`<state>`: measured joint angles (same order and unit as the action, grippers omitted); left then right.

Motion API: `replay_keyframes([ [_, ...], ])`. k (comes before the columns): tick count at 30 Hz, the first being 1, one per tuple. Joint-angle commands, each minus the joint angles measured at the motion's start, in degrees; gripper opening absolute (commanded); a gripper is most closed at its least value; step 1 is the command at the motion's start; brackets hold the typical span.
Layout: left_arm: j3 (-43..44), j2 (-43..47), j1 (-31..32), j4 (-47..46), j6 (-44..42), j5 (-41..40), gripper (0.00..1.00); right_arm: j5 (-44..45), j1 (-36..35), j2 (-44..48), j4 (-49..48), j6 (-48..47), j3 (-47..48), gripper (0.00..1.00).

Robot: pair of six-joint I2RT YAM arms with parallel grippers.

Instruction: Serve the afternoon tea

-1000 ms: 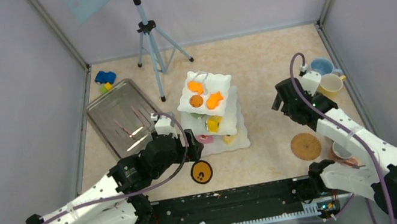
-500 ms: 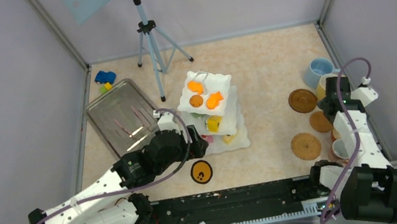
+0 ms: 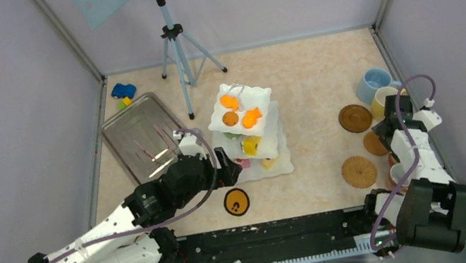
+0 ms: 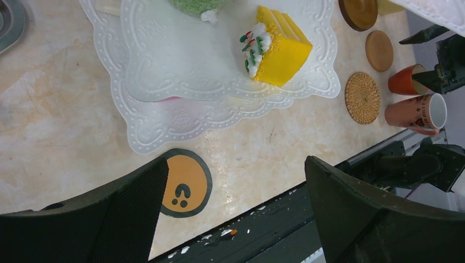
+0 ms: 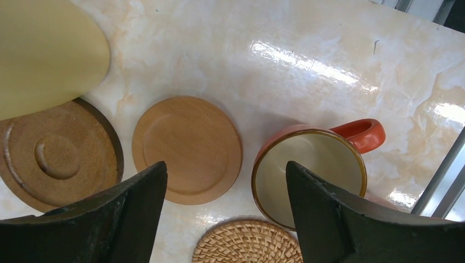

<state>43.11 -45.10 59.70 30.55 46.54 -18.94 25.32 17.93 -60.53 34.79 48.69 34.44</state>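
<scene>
3-tier stand [image 3: 281,162] is sitting mid-desk [image 3: 305,69], w/ a yellow cake [image 4: 277,52] lying on its middle tier. L gripper [image 4: 237,160] is hovering at the stand's side facing the desk's near-left corner, jaws gaping, nothing btwn. By the right edge, R gripper [image 5: 225,164] is hanging over a light wooden coaster [image 5: 186,149] & orange mug [image 5: 310,175], jaws spread wide, empty, w/ a woven coaster [image 5: 247,244] lying beside both.

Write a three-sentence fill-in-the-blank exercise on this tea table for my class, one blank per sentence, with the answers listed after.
1. The top tier of the white stand holds ____ orange pastries.
2. The smooth wooden coaster lies between the dark coaster and the ____ mug.
3. The left gripper hovers near the stand with its jaws ____.
Missing words: two; orange; open.
</scene>
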Motion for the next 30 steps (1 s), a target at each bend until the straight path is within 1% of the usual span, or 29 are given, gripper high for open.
replay_keyframes([
  [1,-0.7,2.4,-0.2,-0.9,-1.3,-0.7,0.99,1.3,1.0,-1.7,-3.2,0.7,-0.3,0.76],
  [7,-0.1,4.7,-0.2,-0.8,-5.2,-2.4,0.99,2.3,1.2,-2.3,-5.0,1.3,-1.4,0.57],
  [9,-0.4,5.3,-0.2,-2.1,-7.3,-2.5,0.99,3.0,1.2,-1.9,-5.5,1.2,-2.0,0.54],
  [14,-0.8,6.3,-0.2,-4.6,-12.1,-1.8,0.99,5.8,1.2,-1.3,-6.0,0.8,-3.5,0.52],
  [16,-0.9,6.8,-0.2,-5.4,-14.2,-1.5,0.99,7.0,1.2,-1.2,-5.8,0.4,-3.8,0.50],
  [17,-0.8,7.1,-0.2,-5.5,-15.3,-1.5,0.99,7.4,1.2,-1.0,-5.5,0.0,-3.6,0.47],
  [18,-0.7,7.3,-0.2,-5.5,-16.2,-1.7,0.99,7.7,1.2,-0.8,-5.3,-0.6,-3.4,0.39],
  [21,-0.6,8.1,-0.2,-5.6,-19.4,-2.7,0.99,8.3,1.2,1.1,-4.7,-1.6,-2.9,0.27],
  [23,-0.7,8.1,-0.3,-5.6,-20.4,-3.9,0.99,7.5,1.2,2.5,-4.6,-2.1,-2.1,0.16],
  [26,-1.0,8.3,-0.3,-6.0,-21.2,-4.5,0.99,5.6,1.2,3.5,-4.7,-3.4,-0.2,0.02],
  [27,-1.1,8.5,-0.3,-6.3,-21.2,-4.4,0.99,4.6,1.2,3.5,-4.6,-4.1,0.7,0.00],
  [30,-1.9,9.3,-0.3,-6.9,-20.7,-3.9,0.99,2.5,1.1,3.6,-2.8,-5.4,4.1,0.00],
])
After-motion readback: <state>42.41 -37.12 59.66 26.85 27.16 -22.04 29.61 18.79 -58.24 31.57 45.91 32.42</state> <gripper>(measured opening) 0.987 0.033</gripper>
